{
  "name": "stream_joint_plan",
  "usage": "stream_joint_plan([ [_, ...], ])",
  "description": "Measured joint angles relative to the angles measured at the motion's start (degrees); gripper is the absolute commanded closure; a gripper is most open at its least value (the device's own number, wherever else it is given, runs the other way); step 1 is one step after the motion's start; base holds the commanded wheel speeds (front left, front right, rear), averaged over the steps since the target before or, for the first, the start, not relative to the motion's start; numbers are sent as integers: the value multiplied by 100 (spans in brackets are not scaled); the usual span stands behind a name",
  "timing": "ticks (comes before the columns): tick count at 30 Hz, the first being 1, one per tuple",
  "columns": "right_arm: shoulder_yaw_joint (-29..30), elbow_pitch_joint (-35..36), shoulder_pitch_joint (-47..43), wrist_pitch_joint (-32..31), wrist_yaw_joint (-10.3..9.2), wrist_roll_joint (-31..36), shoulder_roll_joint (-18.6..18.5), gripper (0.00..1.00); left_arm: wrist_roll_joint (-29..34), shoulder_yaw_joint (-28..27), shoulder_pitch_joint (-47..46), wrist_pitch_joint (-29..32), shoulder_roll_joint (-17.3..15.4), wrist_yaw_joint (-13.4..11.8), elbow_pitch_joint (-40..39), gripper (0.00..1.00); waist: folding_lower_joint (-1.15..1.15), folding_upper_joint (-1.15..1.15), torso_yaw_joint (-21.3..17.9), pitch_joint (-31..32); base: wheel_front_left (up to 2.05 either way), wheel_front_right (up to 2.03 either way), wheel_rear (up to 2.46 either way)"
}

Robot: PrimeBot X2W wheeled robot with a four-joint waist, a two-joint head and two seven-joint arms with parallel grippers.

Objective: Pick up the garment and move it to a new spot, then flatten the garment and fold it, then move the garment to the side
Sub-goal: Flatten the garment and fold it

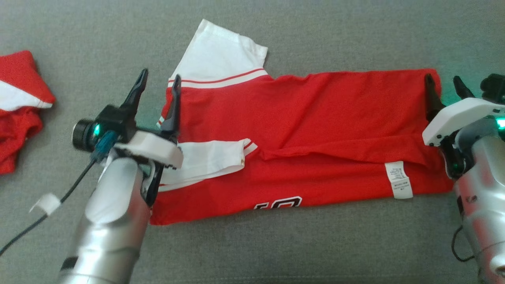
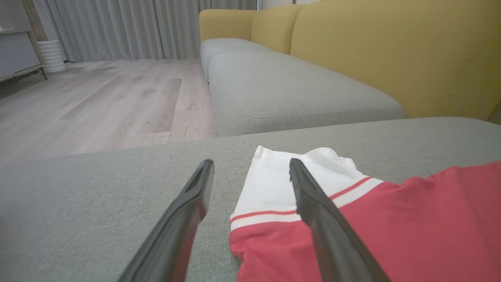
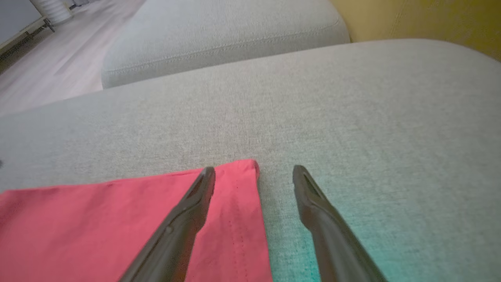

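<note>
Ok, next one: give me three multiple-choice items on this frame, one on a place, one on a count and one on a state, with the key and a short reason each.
1. Where is the small white care label on the long red jersey with white sleeves?
A) by its near edge, toward the robot's right
B) on the far white sleeve
C) at the neck

2. How many red-and-white garments lie in the head view?
A) one
B) two
C) three

3. How do the left gripper and right gripper stand?
A) both shut on cloth
B) left shut, right open
C) both open, holding nothing

Key:
1 A: the label sits low on the jersey's right end.
2 B: besides the jersey, a bunched red-and-white garment lies at the left edge.
3 C: each gripper's fingers are spread apart at one end of the jersey, with no cloth pinched.
</note>
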State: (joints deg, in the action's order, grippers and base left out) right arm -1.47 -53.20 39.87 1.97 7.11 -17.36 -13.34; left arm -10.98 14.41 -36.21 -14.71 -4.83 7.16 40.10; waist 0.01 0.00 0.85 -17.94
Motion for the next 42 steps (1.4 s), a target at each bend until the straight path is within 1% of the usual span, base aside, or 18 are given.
stream_joint_plan([
  [2,3,-109,57,-38,0,42,-4,0,-23,85,-97,0,-1,4,93,0,0,0,10,-51,0,0,0],
  [7,5,-400,337,-73,0,55,-5,0,-413,784,-410,2,-68,42,504,0,0,0,43,-259,0,0,0],
  [9,-66,-472,498,-85,0,26,-5,0,-559,1148,-550,32,-208,42,627,0,-1,0,40,-332,0,0,0],
  [12,-263,-515,676,-114,0,-29,-5,0,-948,1448,-816,36,-432,42,721,0,0,0,23,-420,0,0,0],
  [13,-344,-521,699,-135,0,-68,-5,2,-1068,1552,-912,36,-508,42,728,0,-1,0,17,-442,0,0,0],
  [14,-401,-523,717,-149,0,-114,-5,44,-1173,1635,-997,36,-575,42,738,0,-1,0,10,-458,0,0,0],
  [15,-455,-527,738,-149,0,-170,-13,67,-1287,1735,-1081,37,-632,42,753,0,-1,0,3,-471,0,0,0],
  [16,-525,-530,761,-151,0,-218,-24,100,-1394,1819,-1149,49,-673,42,755,0,-1,0,-2,-482,0,0,0],
  [21,-798,-487,809,-129,0,-425,-43,100,-1946,2381,-1394,237,-906,42,724,0,-2,0,-53,-548,0,0,0],
  [25,-972,-464,962,-2,0,-539,-51,100,-2549,2757,-1759,566,-1204,42,560,0,-1,0,-149,-660,0,0,0],
  [29,-1145,-413,1118,157,0,-671,13,100,-3095,3255,-2234,994,-1586,42,357,0,-1,0,-318,-785,0,0,0],
  [35,-1434,-361,1322,304,0,-870,189,100,-3905,3914,-2505,1428,-1985,42,115,0,-1,0,-627,-1004,0,0,0],
  [38,-1593,-299,1408,349,0,-988,245,100,-4116,4129,-2616,1455,-2128,43,174,0,-1,0,-784,-1124,0,0,0],
  [42,-1767,-257,1524,415,0,-1147,348,100,-4150,4278,-2925,1374,-2254,42,486,0,-1,0,-984,-1269,0,0,0],
])
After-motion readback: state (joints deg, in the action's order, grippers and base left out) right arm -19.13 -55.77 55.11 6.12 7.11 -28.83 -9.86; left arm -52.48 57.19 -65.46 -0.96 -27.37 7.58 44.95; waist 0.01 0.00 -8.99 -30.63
